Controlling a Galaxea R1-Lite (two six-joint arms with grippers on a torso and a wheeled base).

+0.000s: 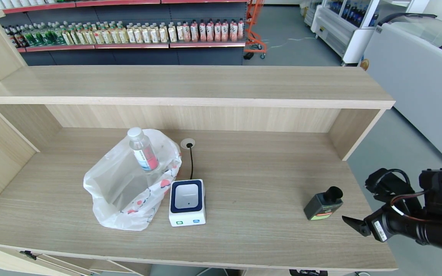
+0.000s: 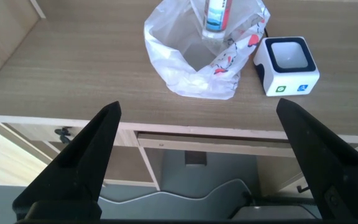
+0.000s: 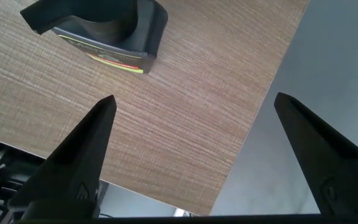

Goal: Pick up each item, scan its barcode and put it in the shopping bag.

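The right arm (image 1: 416, 226) comes in low from beyond the right end of the wooden counter (image 1: 263, 214), its forearm sloping steeply down and pointing towards the middle of the counter. The right gripper (image 3: 194, 158) hangs over the counter's near right corner with its two dark fingers (image 3: 79, 162) spread wide and nothing between them. Just ahead of the fingertips, apart from them, a small dark bottle (image 1: 322, 206) with a black cap and a green and red label sits on the counter; whether it lies flat or leans cannot be told. The left gripper (image 2: 197, 162) is held off the near edge of the counter, above the drawer front (image 2: 210, 146), aimed back at the counter, its fingers also wide apart and empty. On the left half of the counter stands the shopping bag (image 1: 109, 191), thin whitish plastic with red marks, its mouth open upward. A clear bottle (image 1: 143, 153) with a white cap and a red and blue label stands tilted inside it, the cap rising above the rim. Just beside the bag, on its right, sits the scanner (image 1: 187, 202), a white box with a dark blue framed window facing up. A black cable (image 1: 191, 163) runs from it to a round hole (image 1: 188, 143) at the back of the counter. Behind the counter are shelves of drinks (image 1: 129, 32), with chest freezers (image 1: 416, 69) to the right
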